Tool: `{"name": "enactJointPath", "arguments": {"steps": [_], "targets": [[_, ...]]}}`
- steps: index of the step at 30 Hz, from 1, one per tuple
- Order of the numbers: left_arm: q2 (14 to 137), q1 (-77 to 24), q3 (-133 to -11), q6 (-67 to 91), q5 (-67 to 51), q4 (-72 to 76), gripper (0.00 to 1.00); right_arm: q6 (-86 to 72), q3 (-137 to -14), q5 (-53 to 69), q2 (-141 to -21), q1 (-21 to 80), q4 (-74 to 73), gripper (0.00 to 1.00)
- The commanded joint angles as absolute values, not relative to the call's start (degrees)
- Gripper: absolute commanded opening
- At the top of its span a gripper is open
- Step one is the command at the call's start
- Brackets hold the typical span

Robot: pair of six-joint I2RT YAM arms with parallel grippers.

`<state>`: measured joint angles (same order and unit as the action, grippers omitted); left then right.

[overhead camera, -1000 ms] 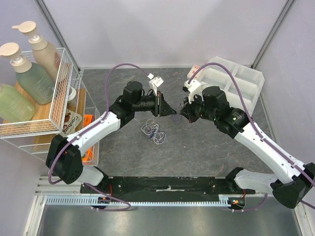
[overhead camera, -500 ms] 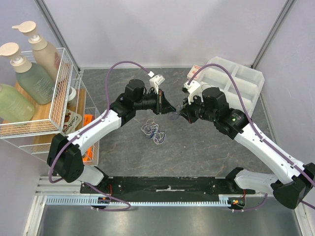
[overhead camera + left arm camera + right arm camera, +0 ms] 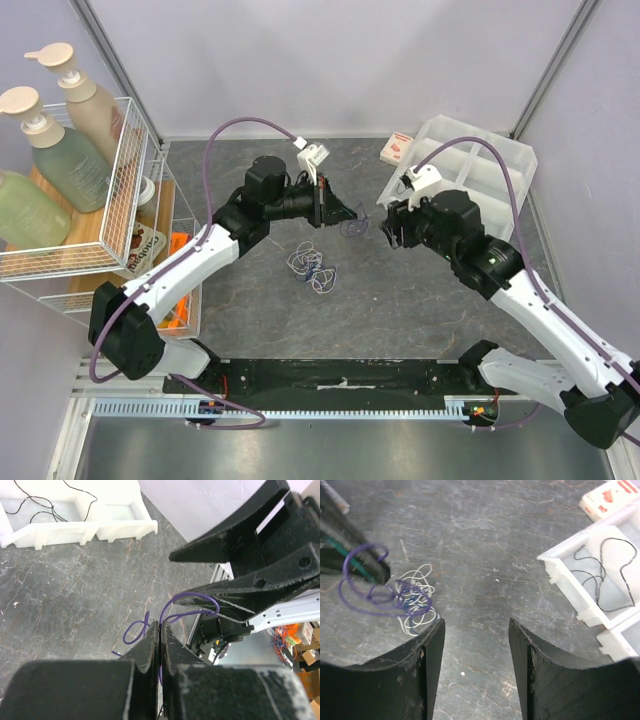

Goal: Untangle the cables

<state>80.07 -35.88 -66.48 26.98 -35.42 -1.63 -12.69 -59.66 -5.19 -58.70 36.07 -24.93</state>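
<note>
Red print on the white carton point(image 3: 612, 497) we cannot read; the thin purple looped cable point(image 3: 192, 595) is clenched in the left pincer point(image 3: 159, 630), facing the released right pincer point(image 3: 476, 625).

A dark grey, veined bench point(image 3: 420, 300) lies under both pincers. Just beyond and outward of the right pincer point(image 3: 388, 224) sits a white compartment tray point(image 3: 527, 158), and a small red-and-white box point(image 3: 397, 148) lies on the bench at the tray's inner far corner. Well out to the side of the left pincer point(image 3: 347, 216), at the bench's edge, stands a white wire rack point(image 3: 128, 170). On its wooden upper shelf point(image 3: 70, 232) are three pump bottles, one beige point(image 3: 88, 105) and two green point(image 3: 58, 152). Lower in the rack are a round white jar point(image 3: 147, 188) and orange packets point(image 3: 178, 245).
</note>
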Motion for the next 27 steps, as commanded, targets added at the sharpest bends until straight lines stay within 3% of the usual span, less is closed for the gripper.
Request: {"name": "enactJointPath", "arguments": {"steps": [1, 6, 16, 19, 23, 27], "targets": [[80.9, -35.9, -72.7, 30.8, -33.4, -5.5, 0.02, -12.8, -56.0, 8.3, -53.7, 34.9, -15.2, 0.6], [83.3, -35.6, -75.8, 34.8, -33.7, -9.1, 0.02, -11.8, -56.2, 12.7, -54.6, 35.0, -11.8, 0.6], [85.7, -35.6, -78.9, 36.7, -34.8, -12.3, 0.02, -12.0, -61.1, 5.3, -60.5, 35.9, -6.1, 0.59], [85.9, -35.7, -80.1, 37.2, -35.9, -12.7, 0.02, -9.4, -61.3, -2.5, -62.5, 37.4, -7.2, 0.55], [84.8, -35.6, -79.7, 36.0, -35.6, -13.7, 0.02, -7.1, -60.9, -14.0, -62.4, 37.8, -9.4, 0.41], [84.3, -35.6, -79.5, 35.8, -36.6, -14.2, 0.02, -6.2, -60.8, -11.4, -63.1, 38.0, -7.7, 0.39]]}}
